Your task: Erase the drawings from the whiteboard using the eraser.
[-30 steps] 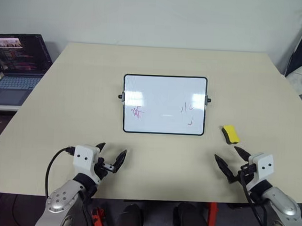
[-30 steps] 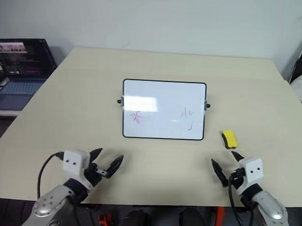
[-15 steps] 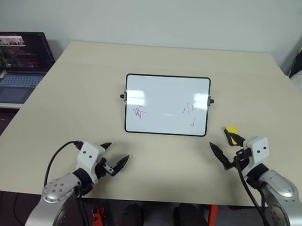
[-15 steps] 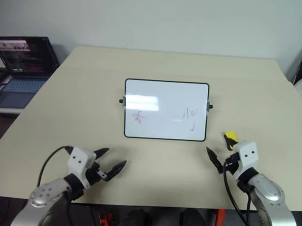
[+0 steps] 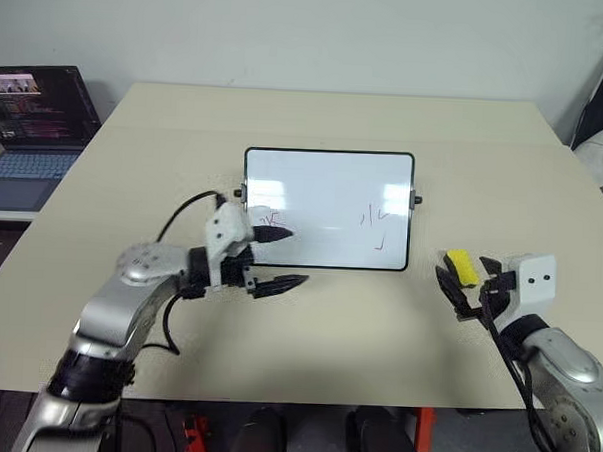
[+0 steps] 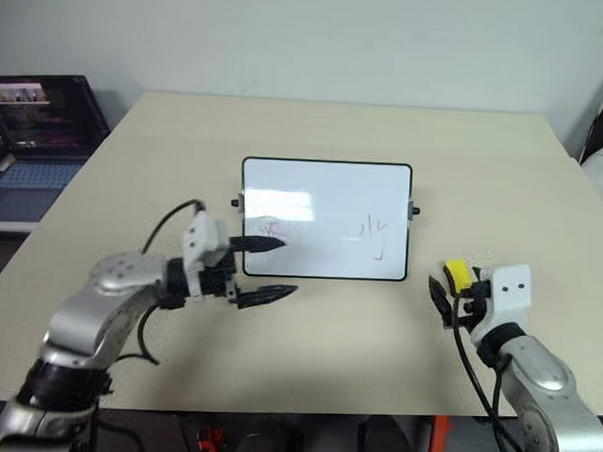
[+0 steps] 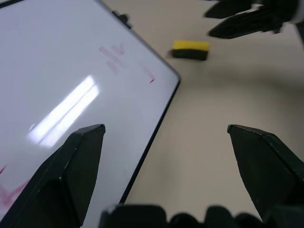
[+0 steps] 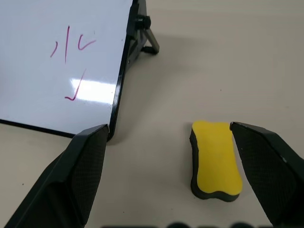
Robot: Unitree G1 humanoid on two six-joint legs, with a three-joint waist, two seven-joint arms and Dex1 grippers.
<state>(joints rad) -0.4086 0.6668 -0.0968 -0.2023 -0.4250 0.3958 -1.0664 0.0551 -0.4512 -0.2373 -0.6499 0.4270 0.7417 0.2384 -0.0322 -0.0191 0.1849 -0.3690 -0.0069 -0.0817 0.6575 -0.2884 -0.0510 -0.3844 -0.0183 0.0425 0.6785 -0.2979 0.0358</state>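
Eraser [image 8: 214, 159] first: the yellow block lies flat on the table [image 5: 327, 337], just ahead of the right gripper [image 5: 468, 285], whose two black fingers stand spread wide with nothing between them. From the right wrist view the block sits off-centre, close by one finger and well clear of the other, so the jaws are not yet squared around it. Its long axis runs roughly along the line the gripper points, one short end toward the fingers, the other away, yellow face up over a dark base.

So the step in hand looks like the reach for the eraser, with no grip made yet. The next move, as I judge it, calls for a small shift sideways to centre the block, a drop to table level, then a close across its narrow width.

Further out, beside the eraser, the whiteboard [image 5: 327, 207] stands on the table, its pink drawings [image 8: 71, 57] untouched near that edge. The left gripper [image 5: 277, 257] hangs open too, empty, one finger over the board's near corner by the purple-pink squiggle [image 6: 271, 230], the other off its edge.
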